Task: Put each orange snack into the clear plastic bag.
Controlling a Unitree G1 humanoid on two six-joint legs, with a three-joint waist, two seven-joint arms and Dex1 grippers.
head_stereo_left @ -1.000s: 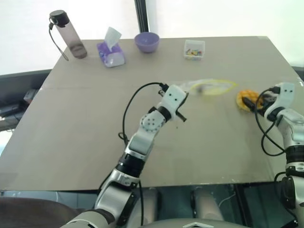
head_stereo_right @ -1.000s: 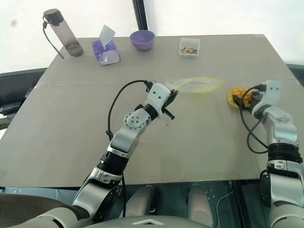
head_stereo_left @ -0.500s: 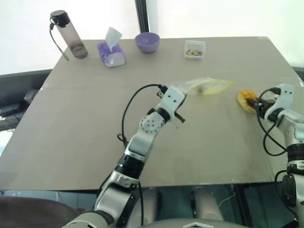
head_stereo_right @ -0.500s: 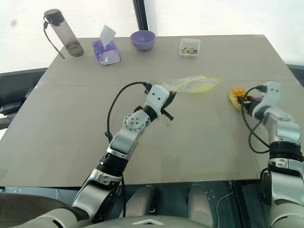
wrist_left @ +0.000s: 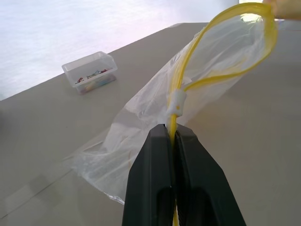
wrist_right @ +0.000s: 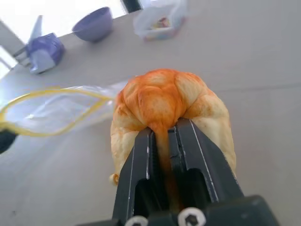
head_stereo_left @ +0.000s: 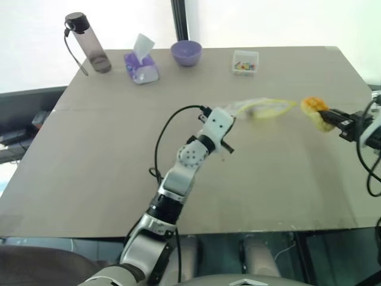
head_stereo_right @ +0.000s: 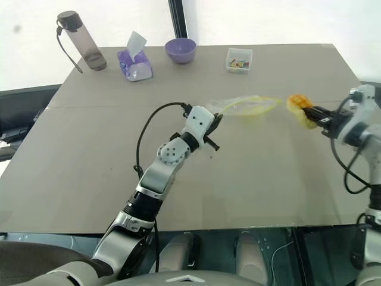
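Orange snack (wrist_right: 169,110) sat pinched in the right gripper (wrist_right: 162,136), whose two black fingers were squeezed shut on its edge so hard that the soft bun was squashed between them. In the head views the bun (head_stereo_right: 299,107) was up off the table (head_stereo_right: 250,179), out past the tips of that gripper.

Just beyond the bun, toward the robot's left, was the clear plastic bag (wrist_left: 155,127). The left gripper (wrist_left: 175,134) was shut on the yellow strip of the bag, next to the little white zip slider (wrist_left: 177,102). The yellow strip made an open loop past those fingers, so the mouth of the bag faced the bun. The bun was close to the mouth but not inside yet.

Farther away from both hands, at the back of the table, stood a small clear box (head_stereo_left: 244,61), a purple bowl (head_stereo_left: 186,52), a purple tissue pack (head_stereo_left: 141,62) and a dark bottle (head_stereo_left: 88,43).

Here is what could go wrong, I think. The bag was thin and floppy and only held at one spot, so the mouth could sag shut or fold when the bun pushed on it. The bun could then bump the rim and fall on the table. The grip was only on an edge of the bun, so it could also tear or slip.
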